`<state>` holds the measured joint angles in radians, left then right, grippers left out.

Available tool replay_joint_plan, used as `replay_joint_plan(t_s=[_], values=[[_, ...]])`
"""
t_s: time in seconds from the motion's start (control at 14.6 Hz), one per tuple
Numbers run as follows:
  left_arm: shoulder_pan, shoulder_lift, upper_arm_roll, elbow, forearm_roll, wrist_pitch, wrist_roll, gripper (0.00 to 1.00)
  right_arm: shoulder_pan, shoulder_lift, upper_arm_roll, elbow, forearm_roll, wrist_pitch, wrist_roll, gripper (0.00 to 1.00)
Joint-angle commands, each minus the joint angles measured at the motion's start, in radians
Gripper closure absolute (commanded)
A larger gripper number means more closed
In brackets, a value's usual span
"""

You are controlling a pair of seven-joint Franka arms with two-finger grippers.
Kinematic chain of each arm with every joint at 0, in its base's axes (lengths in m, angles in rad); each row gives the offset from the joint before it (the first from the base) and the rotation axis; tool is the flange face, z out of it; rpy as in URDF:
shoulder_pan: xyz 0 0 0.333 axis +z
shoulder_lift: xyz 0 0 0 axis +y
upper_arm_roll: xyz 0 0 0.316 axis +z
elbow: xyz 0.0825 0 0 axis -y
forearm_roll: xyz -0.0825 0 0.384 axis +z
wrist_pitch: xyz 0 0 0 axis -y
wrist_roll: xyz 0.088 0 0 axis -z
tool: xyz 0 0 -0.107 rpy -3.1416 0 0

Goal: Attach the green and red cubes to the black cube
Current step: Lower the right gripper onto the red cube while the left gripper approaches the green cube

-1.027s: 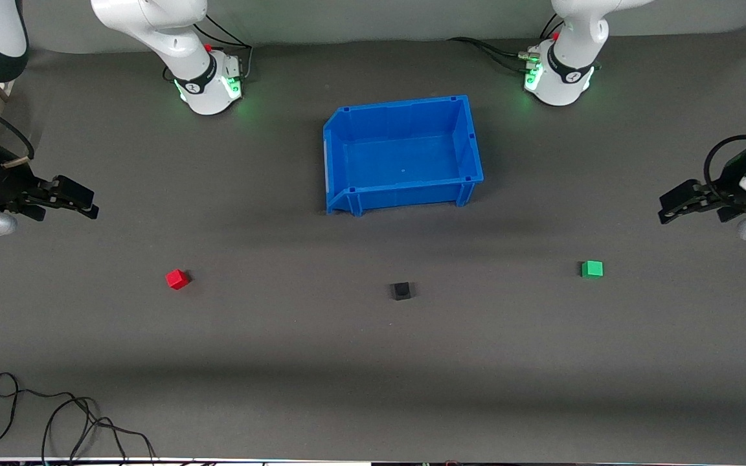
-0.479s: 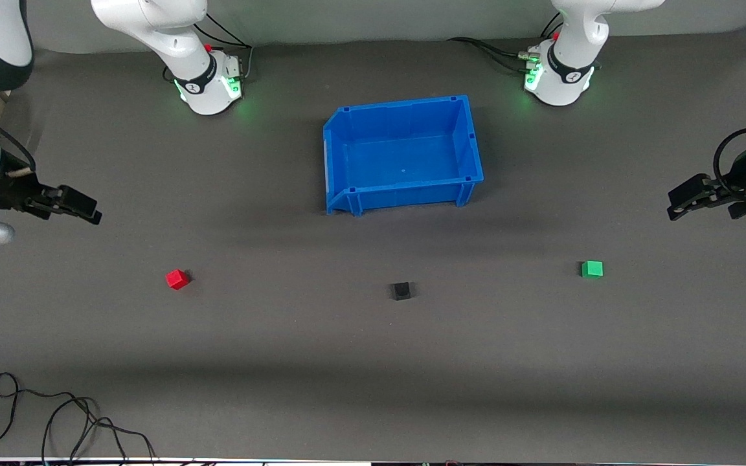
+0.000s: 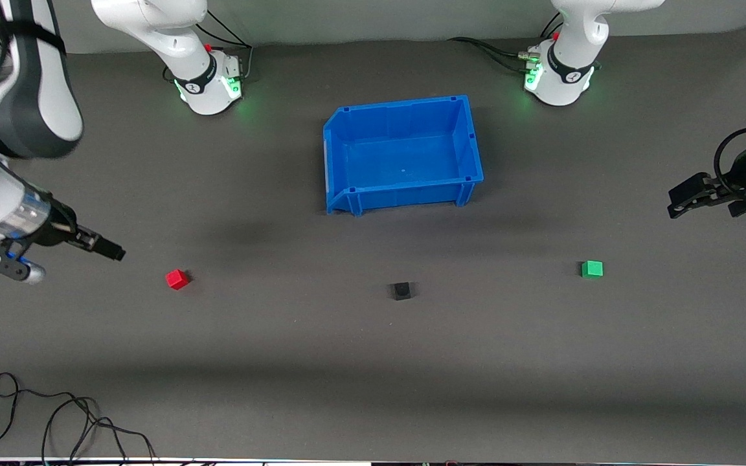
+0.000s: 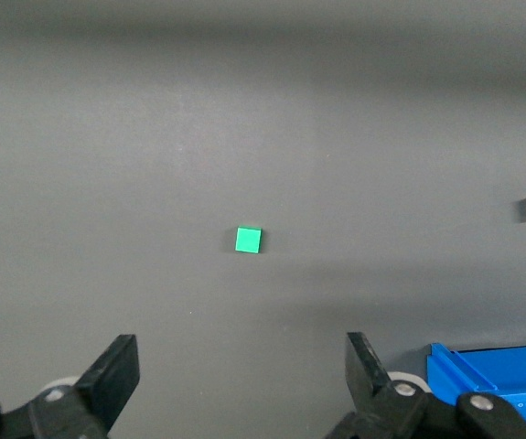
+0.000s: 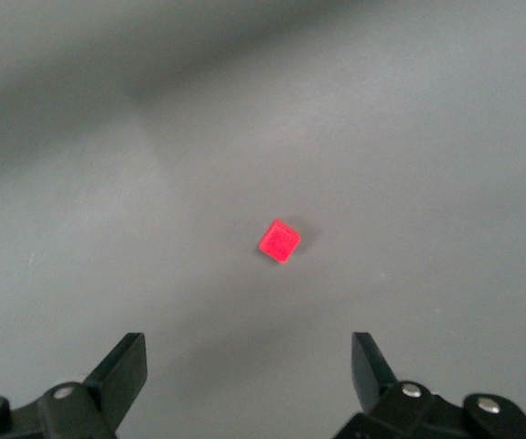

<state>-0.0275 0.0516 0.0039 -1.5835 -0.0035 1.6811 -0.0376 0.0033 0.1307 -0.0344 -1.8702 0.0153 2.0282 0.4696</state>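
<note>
Nearest the front camera sits the black cube [image 3: 401, 290], alone on the dark table [image 3: 373, 362], roughly midway between the two ends; the red cube [image 3: 177, 279] lies a touch farther from the camera toward the right arm's end, and the green cube [image 3: 592, 268] a little farther again toward the left arm's end, each well apart from the black one. What worries me most is the red cube: it sits turned at an angle to the fingers in the right wrist view [image 5: 280, 240], so if the right gripper [image 3: 109, 249] drops on it without squaring up, I'd expect the fingers to catch a corner and spin or skid it away. The black cube is hard to pick out against the dark mat, and a coloured cube brought in off-line could just shove it along instead of joining to it. The right gripper hangs in the air near the red cube, over the bare table toward the right arm's end, its fingers spread wide with nothing between them; the red cube lies ahead of the gap, not yet inside it. The left gripper [image 3: 687, 194] hovers high at the left arm's end, fingers likewise wide apart and empty, the green cube [image 4: 248, 240] well clear ahead of them. Farthest off stands the blue bin [image 3: 347, 139], empty.
</note>
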Motion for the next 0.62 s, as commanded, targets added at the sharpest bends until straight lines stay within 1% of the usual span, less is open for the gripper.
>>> replay_joint_plan(t_s=[0.0, 0.07, 0.14, 0.27, 0.34, 0.55], values=[[-0.02, -0.003, 0.016, 0.011, -0.003, -0.034, -0.005, 0.0, -0.005, 0.019, 0.001, -0.081, -0.003, 0.122, 0.291, 0.01], [-0.017, -0.001, 0.018, 0.011, -0.012, -0.046, -0.037, 0.0, 0.001, 0.045, 0.002, -0.089, -0.006, 0.144, 0.411, 0.0], [-0.015, 0.002, 0.019, 0.011, -0.021, -0.06, -0.111, 0.0, 0.001, 0.097, 0.002, -0.084, -0.005, 0.153, 0.508, 0.0], [0.007, 0.011, 0.024, 0.013, -0.044, -0.078, -0.275, 0.0, 0.0, 0.177, -0.002, -0.08, -0.003, 0.188, 0.54, 0.0], [0.009, 0.013, 0.025, 0.013, -0.07, -0.08, -0.351, 0.0, 0.0, 0.188, -0.005, -0.081, -0.002, 0.21, 0.552, 0.0], [0.06, 0.036, 0.025, 0.007, -0.154, -0.084, -0.693, 0.0, -0.029, 0.225, -0.007, -0.086, 0.061, 0.213, 0.627, 0.0]])
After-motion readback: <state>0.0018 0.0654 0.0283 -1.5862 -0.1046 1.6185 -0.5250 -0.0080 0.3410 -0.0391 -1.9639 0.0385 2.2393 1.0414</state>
